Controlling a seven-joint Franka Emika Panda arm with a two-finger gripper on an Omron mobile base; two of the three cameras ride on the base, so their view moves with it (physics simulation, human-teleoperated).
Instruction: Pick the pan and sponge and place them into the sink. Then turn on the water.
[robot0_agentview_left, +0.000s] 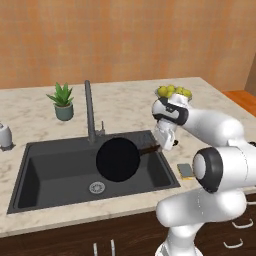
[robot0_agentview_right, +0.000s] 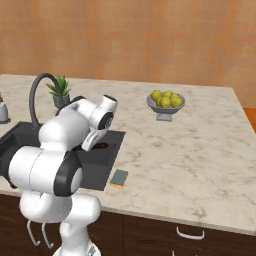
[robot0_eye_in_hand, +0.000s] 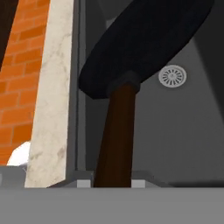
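The gripper (robot0_agentview_left: 161, 146) is clamped narrow on the brown-black handle of the frying pan (robot0_agentview_left: 118, 159), holding it in the air over the right part of the sink (robot0_agentview_left: 30, 172); in the left base view the black pan tips its round face toward the camera, above the basin floor and just right of the silver drain (robot0_agentview_left: 97, 188). The hand view looks along the handle (robot0_eye_in_hand: 117, 140) to the pan body, with the drain (robot0_eye_in_hand: 172, 76) beyond it and the marble rim beside. The sponge (robot0_agentview_left: 185, 170) lies flat on the beige counter (robot0_agentview_left: 130, 107) just right of the sink's rim, apart from the pan; the right base view shows it (robot0_agentview_right: 119, 178) near the counter's front edge. The dark gooseneck faucet (robot0_agentview_left: 90, 111) stands behind the basin with no stream under it. A potted plant (robot0_agentview_left: 63, 101), a white soap dispenser (robot0_agentview_left: 4, 135) and a bowl of lemons (robot0_agentview_right: 166, 104) sit on the counter. No brand, label or writing can be read on anything.
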